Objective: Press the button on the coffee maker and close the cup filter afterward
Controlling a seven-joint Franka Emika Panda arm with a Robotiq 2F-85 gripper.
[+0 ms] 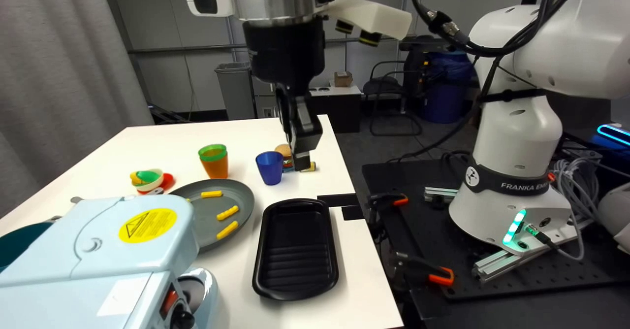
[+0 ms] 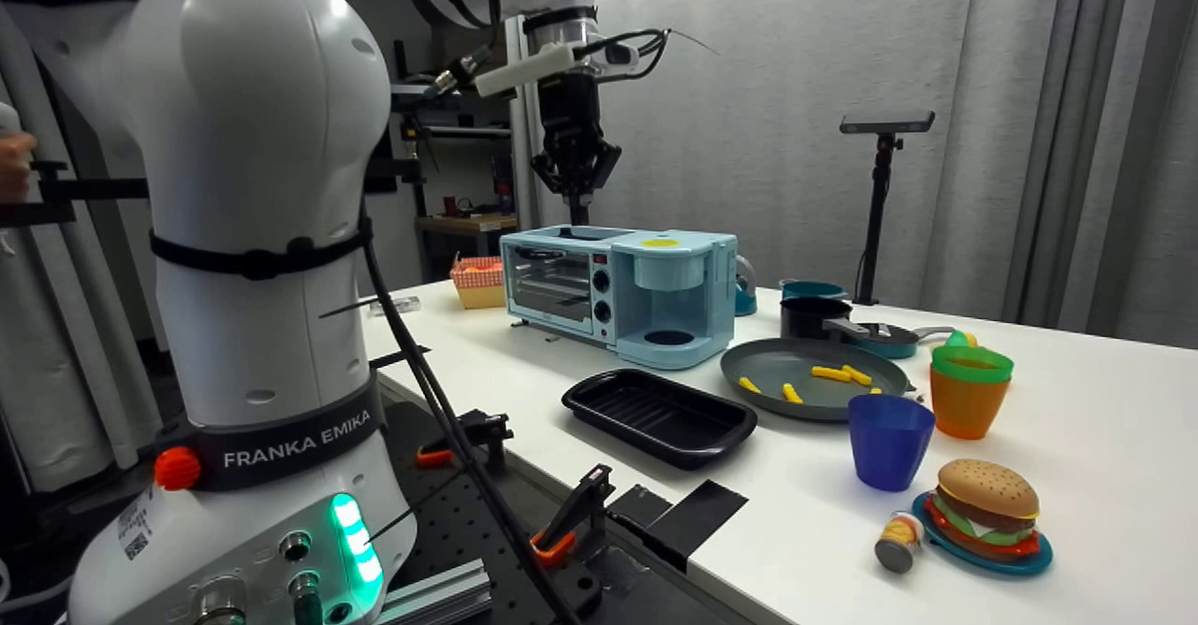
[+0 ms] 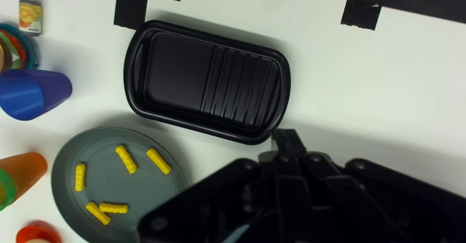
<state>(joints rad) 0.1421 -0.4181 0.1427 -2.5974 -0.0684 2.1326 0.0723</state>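
Exterior view: hand (image 2: 578,211) well above tabletop (image 2: 805,466)

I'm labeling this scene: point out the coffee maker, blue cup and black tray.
Coffee maker (image 2: 624,297), in an exterior view: pale blue front.
Blue cup (image 2: 890,444), in an exterior view: outer wall.
Black tray (image 3: 193,76), in the wrist view: smooth floor.

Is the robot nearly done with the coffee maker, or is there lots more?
Looks done: the cup filter seems closed, sitting flush. In hand: nothing; the shut pincer hangs apart from the coffee maker. Maybe left: pressing the red switch; I can't tell whether it's been pressed.
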